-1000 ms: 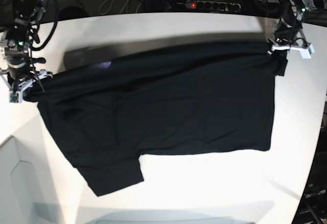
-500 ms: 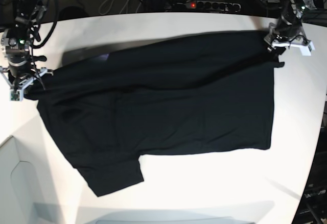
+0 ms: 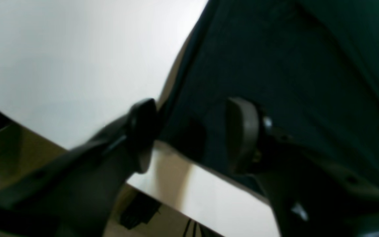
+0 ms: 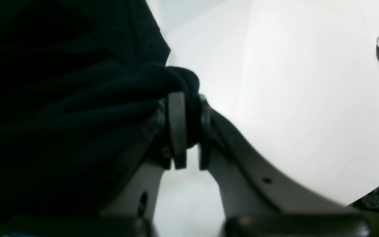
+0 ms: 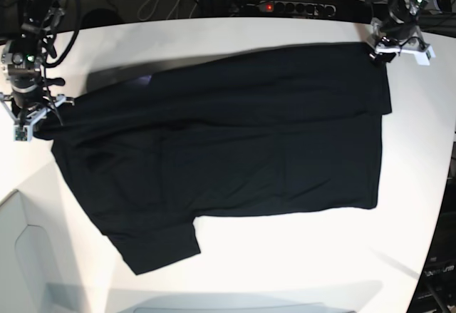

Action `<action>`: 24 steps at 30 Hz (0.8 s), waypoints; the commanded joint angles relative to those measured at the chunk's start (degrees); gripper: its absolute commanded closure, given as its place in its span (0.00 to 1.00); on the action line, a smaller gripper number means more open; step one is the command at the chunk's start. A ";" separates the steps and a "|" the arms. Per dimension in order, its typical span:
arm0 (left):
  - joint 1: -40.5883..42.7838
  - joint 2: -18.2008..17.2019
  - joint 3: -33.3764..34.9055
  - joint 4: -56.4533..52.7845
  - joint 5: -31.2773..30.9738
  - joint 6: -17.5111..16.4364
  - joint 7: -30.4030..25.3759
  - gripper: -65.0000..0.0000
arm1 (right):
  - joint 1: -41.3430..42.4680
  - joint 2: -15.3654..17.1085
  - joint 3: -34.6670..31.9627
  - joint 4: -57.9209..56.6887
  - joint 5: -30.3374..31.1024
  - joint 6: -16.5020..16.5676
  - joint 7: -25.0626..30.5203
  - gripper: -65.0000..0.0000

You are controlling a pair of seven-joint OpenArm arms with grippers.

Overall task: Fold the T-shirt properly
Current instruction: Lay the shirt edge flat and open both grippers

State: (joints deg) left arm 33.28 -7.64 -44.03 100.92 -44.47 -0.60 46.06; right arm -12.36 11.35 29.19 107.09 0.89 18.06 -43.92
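Black T-shirt [image 5: 221,163] lies spread flat mid-tabletop [image 5: 299,263]. Right tool [image 4: 186,131], frame left, clenched on bunched fabric edge. Left tool [image 3: 189,135], upper right corner, jaws apart, released, cloth edge between them.

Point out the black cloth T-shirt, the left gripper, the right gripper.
black cloth T-shirt [image 5: 235,156], base view, middle of the spread body.
left gripper [image 3: 192,135], left wrist view, gap between its open fingertips.
right gripper [image 4: 189,128], right wrist view, between fingertips pinching cloth.
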 commanded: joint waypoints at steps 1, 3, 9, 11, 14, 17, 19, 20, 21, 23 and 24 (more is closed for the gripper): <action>1.05 -0.67 -0.32 1.10 -0.32 0.12 -0.92 0.44 | 0.18 0.73 0.30 0.91 -0.14 -0.88 1.24 1.00; 1.23 -0.76 -0.32 0.75 -0.24 0.12 -1.01 0.41 | 0.10 0.73 0.30 0.91 -0.14 -0.88 1.24 1.00; 0.79 -0.93 -0.32 0.39 -0.15 0.12 -1.01 0.39 | -0.87 0.73 0.22 0.91 -0.14 -0.88 1.24 1.00; 0.61 -0.76 -0.23 0.39 -0.15 0.12 -1.01 0.39 | -1.13 0.73 0.57 0.91 -0.14 -0.88 1.15 1.00; -0.44 -0.67 -0.15 0.39 -0.15 0.21 -0.57 0.39 | -2.80 0.47 0.66 1.18 -0.05 -0.88 1.24 1.00; -0.79 -0.67 -0.06 0.31 -0.15 0.21 -0.57 0.39 | -3.77 -0.41 0.74 1.26 -0.14 -0.88 1.24 1.00; -0.88 -0.93 1.17 0.13 -0.06 0.21 -0.92 0.39 | -5.79 -0.41 0.74 1.26 -0.14 -0.88 1.24 1.00; -0.79 -1.11 2.05 -0.40 -0.06 0.21 -0.92 0.39 | -6.58 -0.50 0.74 1.26 -0.14 -0.88 1.24 1.00; -0.79 -1.20 2.67 -1.10 -0.06 0.21 -1.01 0.39 | -7.20 -0.59 0.74 1.26 -0.14 -0.88 1.24 1.00; -0.88 -1.20 3.64 -2.95 -0.06 0.21 -1.01 0.39 | -8.08 -1.20 0.66 1.09 -0.14 -0.88 1.24 1.00; -0.88 -1.28 4.16 -4.00 -0.06 0.21 -1.10 0.39 | -8.34 -1.20 0.66 1.00 -0.14 -0.88 1.24 1.00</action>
State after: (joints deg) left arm 31.88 -8.56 -39.88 96.92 -44.91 -0.93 43.64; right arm -21.06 9.30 29.56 107.11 0.69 18.06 -44.18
